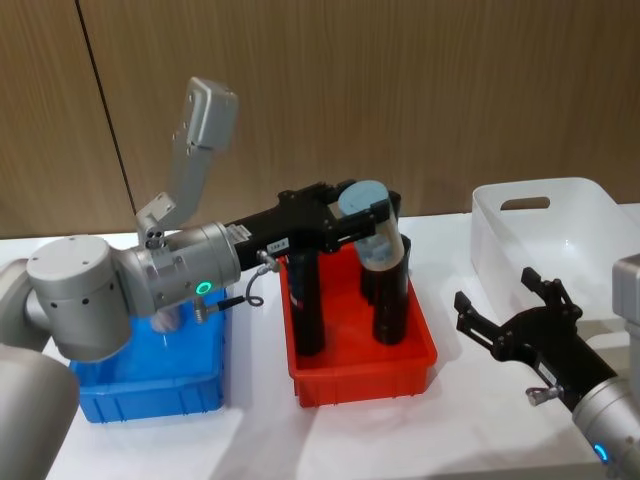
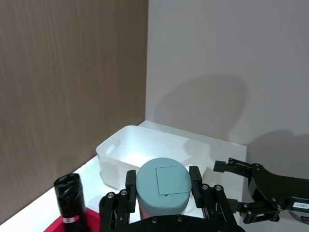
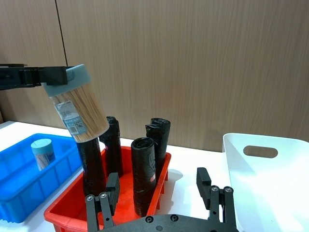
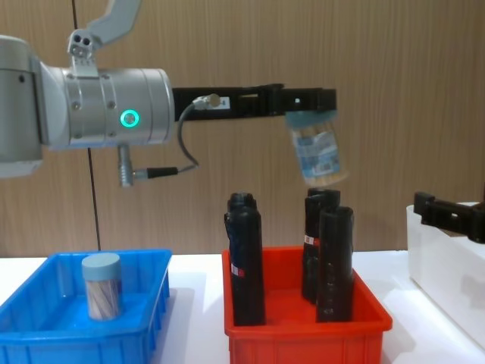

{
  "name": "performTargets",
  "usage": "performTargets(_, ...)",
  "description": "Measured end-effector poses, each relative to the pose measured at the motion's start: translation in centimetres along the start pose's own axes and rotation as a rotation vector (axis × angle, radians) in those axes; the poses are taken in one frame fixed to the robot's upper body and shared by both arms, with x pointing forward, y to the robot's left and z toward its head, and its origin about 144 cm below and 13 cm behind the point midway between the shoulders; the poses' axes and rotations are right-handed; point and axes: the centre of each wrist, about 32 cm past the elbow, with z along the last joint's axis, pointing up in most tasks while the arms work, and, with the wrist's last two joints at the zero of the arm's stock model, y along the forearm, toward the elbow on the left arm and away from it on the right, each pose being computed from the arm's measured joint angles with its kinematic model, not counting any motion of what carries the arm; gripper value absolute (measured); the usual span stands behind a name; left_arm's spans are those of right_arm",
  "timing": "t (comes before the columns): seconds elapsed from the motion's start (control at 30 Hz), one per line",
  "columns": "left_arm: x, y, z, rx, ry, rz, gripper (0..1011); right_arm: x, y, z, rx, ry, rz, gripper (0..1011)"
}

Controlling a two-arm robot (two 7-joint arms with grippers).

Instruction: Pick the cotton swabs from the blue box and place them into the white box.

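Over the red bin: left gripper [image 1: 362, 207] reached out level from the robot's left side, well above the table
Left grip: fingers [image 2: 195, 176] clamped on either side of the pale blue-grey lid of the held swab jar [image 4: 318, 155]
Held swab jar: hung lid-up and tilted, tan sticks visible through the clear wall, label facing the right wrist camera
Clearance: in the chest view, jar bottom sat just above the tops of the black cylinders [image 4: 246, 258], not touching
Red bin [image 1: 360, 380]: stood between the two boxes, several black cylinders upright inside
Blue box [image 4: 45, 337]: on the table at the robot's left, beside the red bin
Second swab jar [image 4: 101, 284]: upright inside the blue box, lid on
White box [image 1: 495, 250]: on the table at the robot's right, beyond the red bin, slot handle facing the back wall
Right gripper [image 1: 497, 290]: low, near the front of the white box, between it and the red bin
Right grip: fingers spread wide, nothing held
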Motion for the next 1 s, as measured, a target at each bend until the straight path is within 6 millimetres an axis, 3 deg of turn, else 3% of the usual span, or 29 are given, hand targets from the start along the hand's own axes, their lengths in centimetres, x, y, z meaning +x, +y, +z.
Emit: performTargets(1.0,0.6,-1.2,0.4,0.010,0.022,-0.072,660,0.2,0.1,0.5,-0.015,-0.050,0.021,1002)
